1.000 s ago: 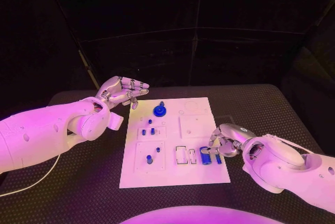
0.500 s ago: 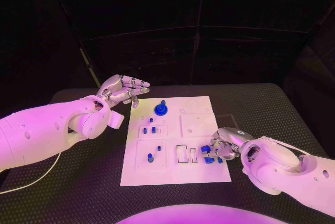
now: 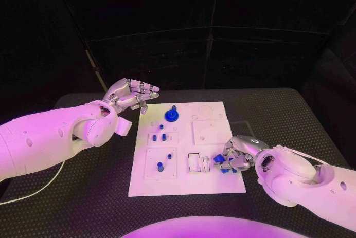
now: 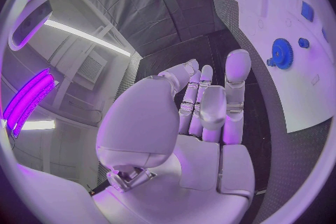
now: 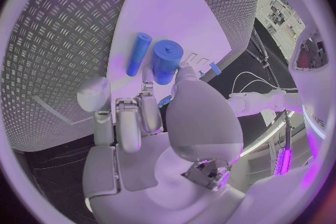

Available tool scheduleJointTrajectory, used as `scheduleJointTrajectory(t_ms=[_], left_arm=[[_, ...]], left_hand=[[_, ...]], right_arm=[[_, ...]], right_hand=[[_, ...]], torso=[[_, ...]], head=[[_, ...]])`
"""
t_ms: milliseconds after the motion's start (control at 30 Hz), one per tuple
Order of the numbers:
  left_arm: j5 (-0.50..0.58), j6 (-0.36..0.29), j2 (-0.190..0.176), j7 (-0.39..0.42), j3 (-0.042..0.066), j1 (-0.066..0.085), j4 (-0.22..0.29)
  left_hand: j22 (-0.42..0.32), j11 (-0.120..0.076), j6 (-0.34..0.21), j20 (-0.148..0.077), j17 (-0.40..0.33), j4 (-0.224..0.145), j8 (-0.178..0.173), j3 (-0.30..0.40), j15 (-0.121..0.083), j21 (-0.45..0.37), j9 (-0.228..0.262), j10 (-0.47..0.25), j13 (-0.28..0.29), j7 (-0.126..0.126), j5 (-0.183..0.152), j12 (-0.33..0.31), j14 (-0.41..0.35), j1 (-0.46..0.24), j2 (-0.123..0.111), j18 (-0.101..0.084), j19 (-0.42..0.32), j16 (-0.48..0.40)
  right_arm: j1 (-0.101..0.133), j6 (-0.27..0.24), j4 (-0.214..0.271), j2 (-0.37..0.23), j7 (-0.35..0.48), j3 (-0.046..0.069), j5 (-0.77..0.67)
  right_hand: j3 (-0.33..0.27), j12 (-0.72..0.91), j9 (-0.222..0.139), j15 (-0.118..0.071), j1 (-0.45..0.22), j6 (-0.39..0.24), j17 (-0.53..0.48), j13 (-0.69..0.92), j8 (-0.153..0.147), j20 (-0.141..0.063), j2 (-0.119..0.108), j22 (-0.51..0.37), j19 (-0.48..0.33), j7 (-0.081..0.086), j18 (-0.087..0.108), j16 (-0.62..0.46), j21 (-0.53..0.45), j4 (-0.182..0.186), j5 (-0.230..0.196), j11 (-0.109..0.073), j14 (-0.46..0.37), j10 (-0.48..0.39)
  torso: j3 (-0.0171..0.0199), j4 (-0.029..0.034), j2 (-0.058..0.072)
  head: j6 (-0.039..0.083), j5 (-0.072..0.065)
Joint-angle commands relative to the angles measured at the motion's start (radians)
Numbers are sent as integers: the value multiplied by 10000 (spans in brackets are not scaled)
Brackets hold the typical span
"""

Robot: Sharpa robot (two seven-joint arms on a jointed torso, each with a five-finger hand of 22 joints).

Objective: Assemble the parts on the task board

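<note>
The white task board [image 3: 208, 130] lies mid-table. A blue gear [image 3: 172, 114] stands at its far end, and small blue pegs [image 3: 158, 138] sit in its left blocks. Near the board's right front corner lie a thick blue cylinder [image 5: 167, 61] and a thin blue rod [image 5: 138, 54]. My right hand [image 3: 237, 153] hangs low over them, its fingertips [image 5: 185, 71] at the thick cylinder's end, with nothing gripped. My left hand [image 3: 132, 98] is raised beyond the board's far left corner, fingers loosely bent and holding nothing. The gear [image 4: 281, 53] also shows in the left wrist view.
Black patterned table mat [image 3: 289, 114] surrounds the board. Two narrow rectangular slots [image 3: 194, 163] lie just left of the right hand. A white cable [image 3: 33, 194] trails over the table's left front.
My right hand has sunk and curled closer onto the blue pieces at the board's right front. The left hand has stayed where it was.
</note>
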Motion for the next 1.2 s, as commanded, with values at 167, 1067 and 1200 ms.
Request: scheduleJointTrajectory(t_ms=[167, 1067, 1200], left_arm=[[37, 75, -14, -17, 5, 11, 30], [37, 119, 16, -4, -16, -13, 34], [37, 124, 21, -5, -17, -13, 43]], left_hand=[[-8, -23, -49, 30, 8, -11, 2, 0, 10, -29, -11, -71, -12, -12, -41, 46, -56, -118, -13, 150, -71, -6], [-25, -23, -52, 31, 7, -11, 2, -3, 11, -48, -11, -80, -12, -15, -41, 49, -57, -123, -15, 154, -77, -5], [-25, -23, -52, 31, 7, -11, 2, -3, 11, -48, -11, -80, -12, -15, -41, 49, -57, -123, -15, 154, -77, -5]], right_arm=[[-158, 81, -40, 52, -93, -98, -131], [-170, -2530, 630, 686, -128, -88, 1840], [-170, -2235, 480, 906, -219, -88, 1949]], right_hand=[[97, 2, 360, -114, 373, -75, 2631, 231, 264, -97, 452, 55, 43, -106, -153, 36, 61, -66, 643, -135, 1021, 34], [-65, 34, 892, -188, 512, -73, 2631, 419, 416, -170, 890, 80, 63, -194, -156, 36, 72, -23, 1513, -219, 1021, 159], [-221, -6, 980, -189, 293, -64, 2631, 400, 405, -172, 930, 83, 64, -200, -156, 36, 71, -21, 1199, -222, 1021, 148]], torso=[[8, -6, -14], [-1, -4, -4], [-13, -3, 1]], head=[[5, 25], [101, 64], [92, 79]])
